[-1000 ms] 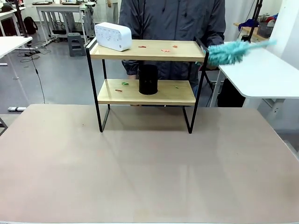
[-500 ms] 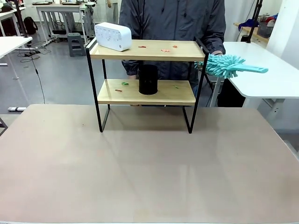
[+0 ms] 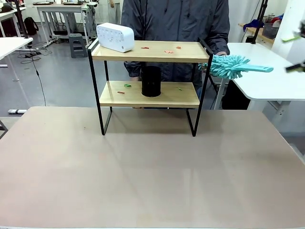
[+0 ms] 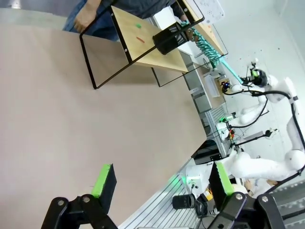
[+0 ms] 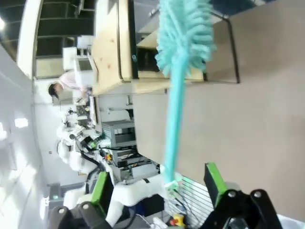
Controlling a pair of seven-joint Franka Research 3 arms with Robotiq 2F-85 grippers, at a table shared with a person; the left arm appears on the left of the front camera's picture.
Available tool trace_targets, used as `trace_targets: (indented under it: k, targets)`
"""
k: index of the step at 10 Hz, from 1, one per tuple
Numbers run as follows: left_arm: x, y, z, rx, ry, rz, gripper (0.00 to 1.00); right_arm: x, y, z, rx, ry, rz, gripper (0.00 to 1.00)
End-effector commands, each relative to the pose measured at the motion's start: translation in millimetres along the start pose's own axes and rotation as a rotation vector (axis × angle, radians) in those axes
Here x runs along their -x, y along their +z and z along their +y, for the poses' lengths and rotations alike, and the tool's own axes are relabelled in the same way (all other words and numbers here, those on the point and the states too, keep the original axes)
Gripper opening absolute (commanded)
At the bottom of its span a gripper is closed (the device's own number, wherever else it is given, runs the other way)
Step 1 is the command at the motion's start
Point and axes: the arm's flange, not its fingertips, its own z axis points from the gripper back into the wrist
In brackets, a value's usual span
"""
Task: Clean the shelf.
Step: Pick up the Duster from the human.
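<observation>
The shelf [image 3: 190, 52] stands at the far side of the table, also seen in the left wrist view [image 4: 143, 43] and the right wrist view [image 5: 107, 52]. Small red scraps [image 3: 167, 51] lie on its top board, and green scraps [image 3: 127, 85] on the lower one. A person's hand [image 3: 221, 54] holds a teal duster [image 3: 228, 65] by its head just right of the shelf, handle pointing right. My right gripper [image 3: 294, 52] is open at the picture's right edge. The duster [image 5: 172, 119] handle's end lies just left of the right gripper's [image 5: 156, 186] spread fingers. My left gripper [image 4: 162, 179] is open and holds nothing, above the table.
A white box [image 3: 115, 36] sits on the top board's left end. A black cylinder [image 3: 151, 81] stands on the lower board. A white side table [image 3: 271, 83] is behind the duster. The person stands behind the shelf. The brown table [image 3: 152, 171] spreads in front.
The person brought the duster down and left until its handle lay level, then held it still. My right gripper's fingertips have come in at the right edge by the handle's end.
</observation>
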Motion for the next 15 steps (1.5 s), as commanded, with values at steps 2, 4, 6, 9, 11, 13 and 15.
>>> trace_targets:
  k: [2, 4, 6, 9, 11, 13, 15]
  targets:
    - [-1, 0, -1, 0.017, -0.023, -0.010, 1.00, -45, -52, -2, 0.065, -0.096, 0.009, 1.00]
    - [-1, 0, -1, 0.017, -0.023, -0.010, 1.00, -46, -66, -15, 0.068, -0.154, 0.074, 1.00]
    - [-1, 0, -1, 0.017, -0.023, -0.010, 1.00, -43, -74, -21, 0.045, -0.162, 0.068, 1.00]
    - [-1, 0, -1, 0.017, -0.023, -0.010, 1.00, -45, -78, -28, 0.036, -0.172, 0.056, 1.00]
    - [-1, 0, -1, 0.017, -0.023, -0.010, 1.00, -45, -82, -30, 0.037, -0.168, 0.054, 0.40]
    - [-1, 0, -1, 0.017, -0.023, -0.010, 1.00, -46, -83, -31, 0.029, -0.170, 0.040, 0.00]
    - [-1, 0, -1, 0.017, -0.023, -0.010, 1.00, -46, -81, -33, 0.026, -0.169, 0.029, 0.13]
